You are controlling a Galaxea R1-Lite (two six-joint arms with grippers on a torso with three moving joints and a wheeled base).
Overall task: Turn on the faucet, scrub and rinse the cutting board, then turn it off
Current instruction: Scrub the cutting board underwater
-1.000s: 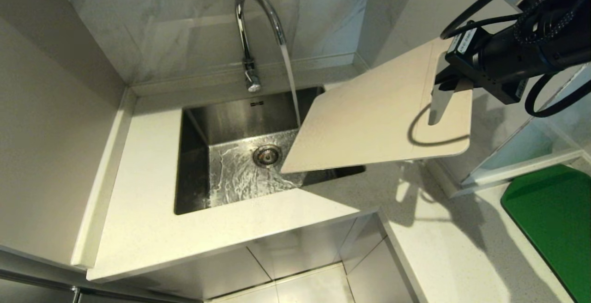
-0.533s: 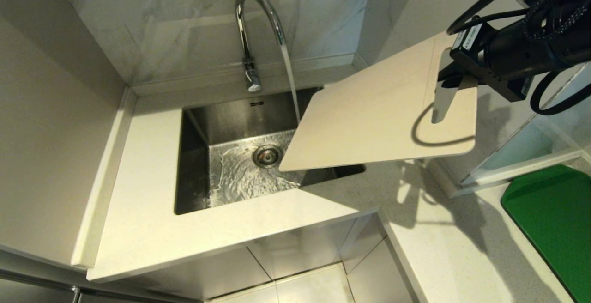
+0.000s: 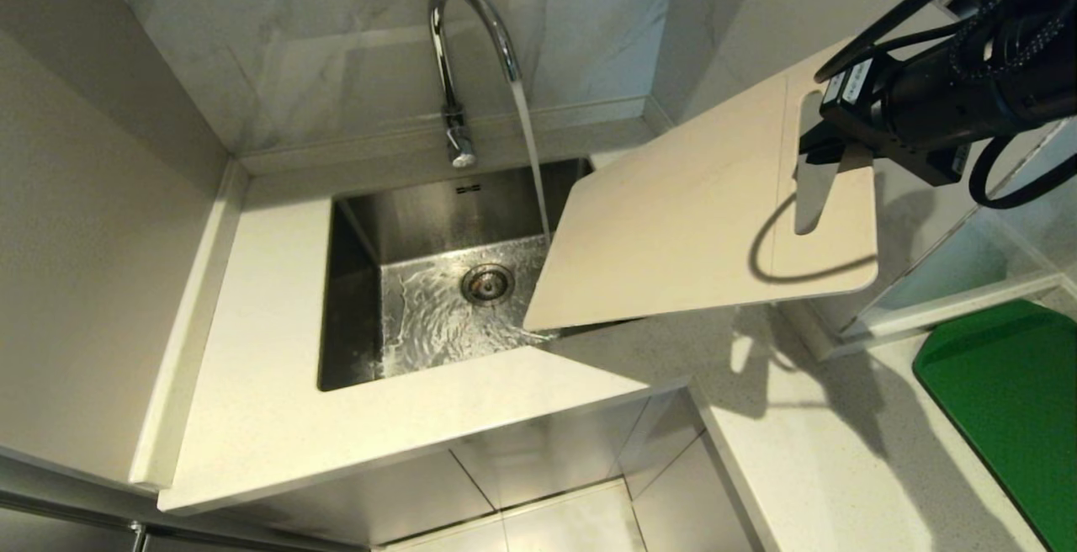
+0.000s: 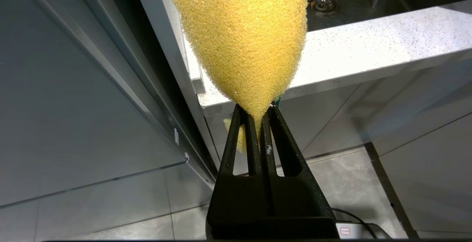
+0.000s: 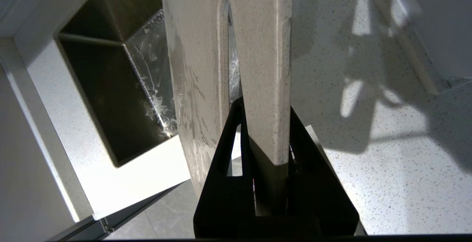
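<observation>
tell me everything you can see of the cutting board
The cutting board is a large cream-white rectangle that looks like plastic, with rounded corners and a long slot handle near one end. The right gripper holds it by that end, jaws clamped on the edge strip beside the slot. It hangs tilted, its lower corner over the sink, just beside the running stream from the faucet.

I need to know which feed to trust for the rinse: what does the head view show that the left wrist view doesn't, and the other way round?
Only the head view shows the faucet running, the cutting board tilted over the sink's right side, clamped at its slotted end by the right end effector, and a green mat.

Only the left wrist view shows the left end effector shut on a yellow sponge, in front of the counter and above its top.

Both show the sink drain and the counter's front edge.
</observation>
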